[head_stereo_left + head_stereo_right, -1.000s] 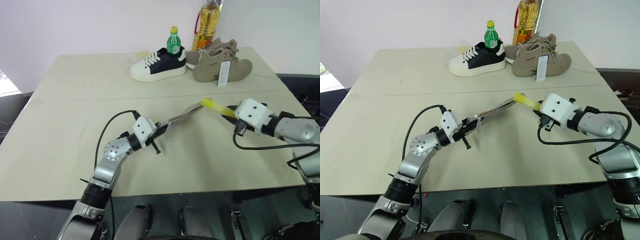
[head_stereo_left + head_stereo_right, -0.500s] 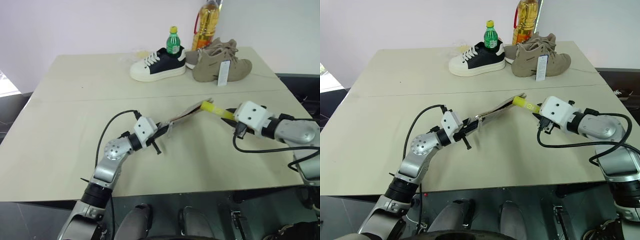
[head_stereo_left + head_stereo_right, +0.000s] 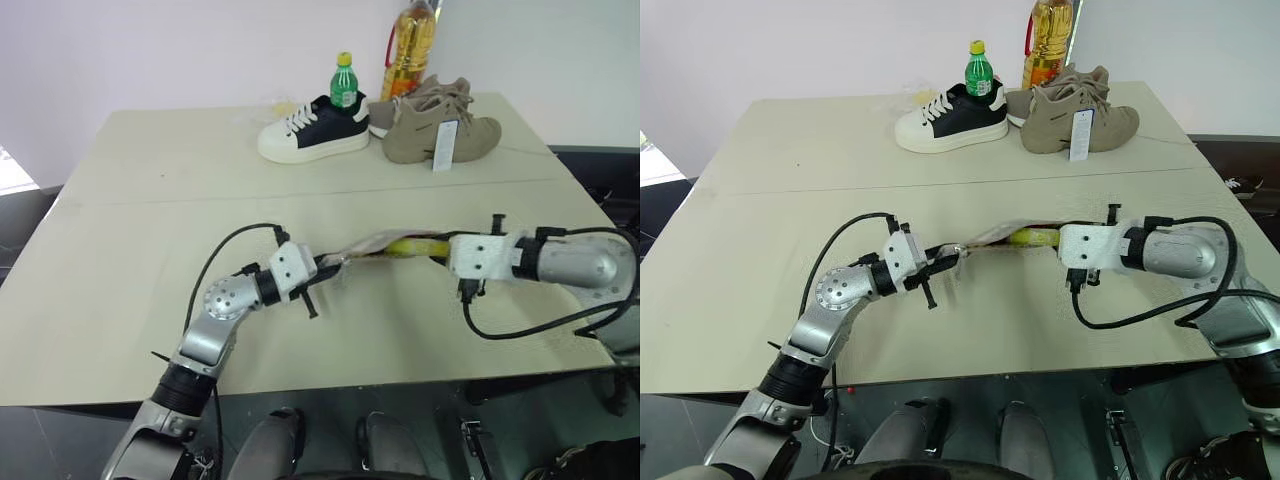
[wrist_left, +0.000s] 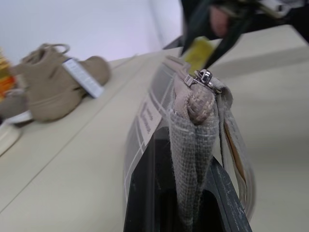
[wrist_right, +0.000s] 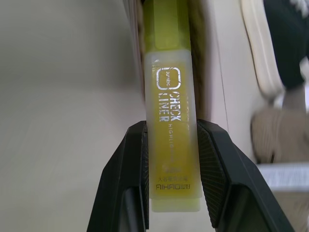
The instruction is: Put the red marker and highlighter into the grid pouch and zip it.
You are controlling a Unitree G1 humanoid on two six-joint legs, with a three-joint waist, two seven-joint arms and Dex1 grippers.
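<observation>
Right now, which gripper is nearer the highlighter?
Right. The right gripper is shut on the highlighter, pushing its tip into the grid pouch. The left gripper clamps the pouch's far end.

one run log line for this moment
left gripper: shut on grey grid fabric pouch, held up | right gripper: shut on stubby yellow highlighter, tip at pouch mouth | zipper: open
</observation>
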